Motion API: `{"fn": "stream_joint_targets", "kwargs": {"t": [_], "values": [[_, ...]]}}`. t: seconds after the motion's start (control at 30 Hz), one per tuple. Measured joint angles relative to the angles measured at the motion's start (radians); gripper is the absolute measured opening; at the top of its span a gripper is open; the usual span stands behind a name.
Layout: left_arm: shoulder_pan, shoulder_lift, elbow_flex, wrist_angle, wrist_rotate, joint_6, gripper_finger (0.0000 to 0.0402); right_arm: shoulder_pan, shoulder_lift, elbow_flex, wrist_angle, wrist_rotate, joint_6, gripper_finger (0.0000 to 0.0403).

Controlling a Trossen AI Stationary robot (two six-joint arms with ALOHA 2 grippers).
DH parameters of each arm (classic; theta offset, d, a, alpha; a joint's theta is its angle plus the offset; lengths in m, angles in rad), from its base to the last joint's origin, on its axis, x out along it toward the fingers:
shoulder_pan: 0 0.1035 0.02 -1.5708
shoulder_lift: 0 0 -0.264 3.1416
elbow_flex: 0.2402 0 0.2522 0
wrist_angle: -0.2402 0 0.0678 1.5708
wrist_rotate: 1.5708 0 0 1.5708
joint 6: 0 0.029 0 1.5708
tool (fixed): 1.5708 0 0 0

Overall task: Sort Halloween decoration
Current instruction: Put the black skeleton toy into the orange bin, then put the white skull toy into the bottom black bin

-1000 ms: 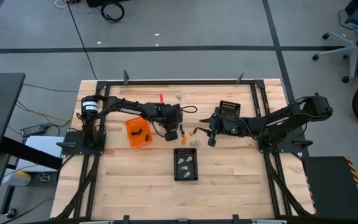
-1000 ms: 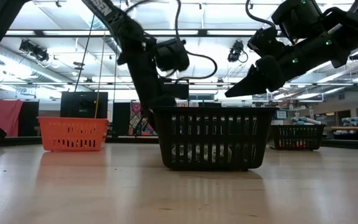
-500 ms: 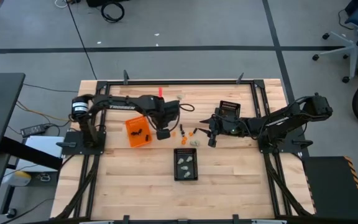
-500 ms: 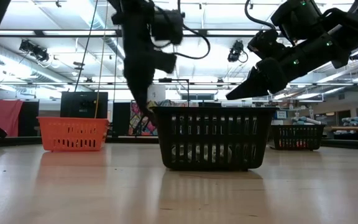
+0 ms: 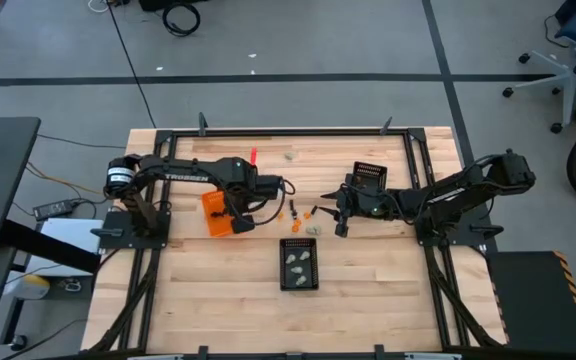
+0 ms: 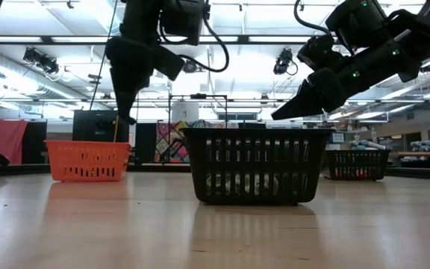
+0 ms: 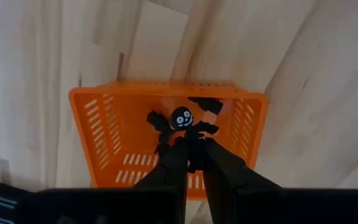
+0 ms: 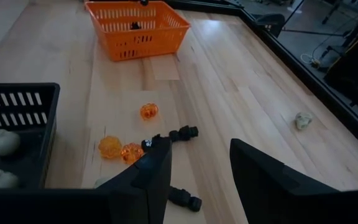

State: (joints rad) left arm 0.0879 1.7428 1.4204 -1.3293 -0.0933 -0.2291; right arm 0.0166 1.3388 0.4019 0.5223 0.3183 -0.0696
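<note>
The Halloween decoration is split up. Loose orange pieces, black pieces and a pale one lie on the wood between the arms. My left gripper is shut on a small black piece above the orange bin, where other black pieces lie. Pale pieces lie in the near black mesh bin. My right gripper is open and hangs above the loose pieces, touching nothing. My left gripper pinches a small black piece between its two fingertips, coming from above and pointing down. The piece is lifted clear over the inside of the orange bin. The fingertips hide which part of it they are on.
A second black mesh bin stands on the far right part of the table, behind my right gripper. One pale piece lies alone near the far edge. Bare wood lies along the near edge, on both sides of the near mesh bin.
My left gripper has risen from the loose pieces at the table's middle and swung toward the table's left, ending above the orange bin with its fingers pointing down.
</note>
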Motion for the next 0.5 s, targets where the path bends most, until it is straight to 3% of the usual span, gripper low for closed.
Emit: {"fn": "stream_joint_targets", "kwargs": {"t": [0.5], "values": [[-0.041,0.000,0.000,-0.027,-0.034,-0.024,0.0173,0.001,0.000,0.000,-0.001,-0.006,0.008,0.0167]]}}
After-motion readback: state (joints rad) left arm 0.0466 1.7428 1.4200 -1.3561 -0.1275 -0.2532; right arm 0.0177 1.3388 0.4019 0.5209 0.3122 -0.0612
